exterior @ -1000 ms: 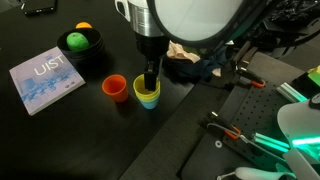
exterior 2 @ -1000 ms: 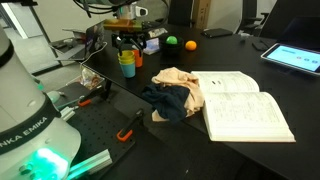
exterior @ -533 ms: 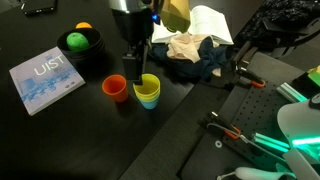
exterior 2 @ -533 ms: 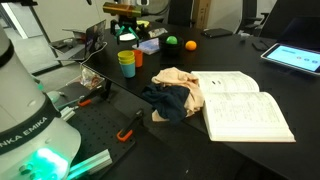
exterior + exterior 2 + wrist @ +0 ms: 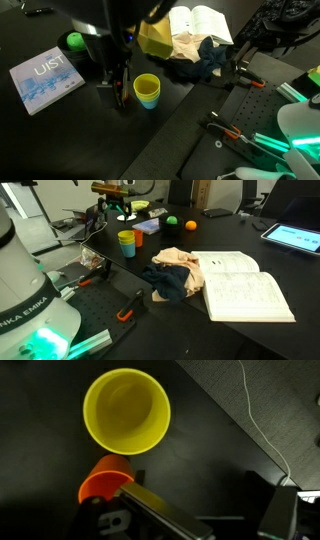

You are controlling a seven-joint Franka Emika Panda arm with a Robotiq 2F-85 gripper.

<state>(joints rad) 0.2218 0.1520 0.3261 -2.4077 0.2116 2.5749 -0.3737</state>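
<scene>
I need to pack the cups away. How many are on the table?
4: two yellow cups stacked in a blue one, and the orange cup beside it, off to one side of the gripper.

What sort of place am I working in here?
Most likely a research lab bench: a black table with an open book and a tablet, plus a perforated mounting board carrying hand tools.

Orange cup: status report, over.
Gripper open, empty, higher up and to one side of orange plastic cup. Yellow cups stacked in blue cup, close beside it. Off to the side: crumpled cloths, open book; neither in the way.
</scene>
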